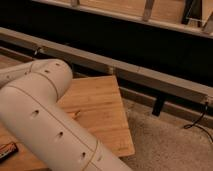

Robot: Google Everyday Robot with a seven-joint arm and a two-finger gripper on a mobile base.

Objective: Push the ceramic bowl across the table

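Note:
The table (102, 107) of light wood strips fills the lower left of the camera view. My white arm (47, 117) lies across it as a thick bent tube with small holes and covers much of the tabletop. The ceramic bowl is hidden or out of view. My gripper is not in view; only the arm's elbow and links show. A small orange-brown spot (75, 115) shows at the arm's edge, and I cannot tell what it is.
A small dark packet with orange print (7, 150) lies at the table's left edge. The table's right edge and front corner (131, 149) drop to speckled grey carpet (170, 145). A metal rail (150, 75) runs behind, with a black cable (199, 122).

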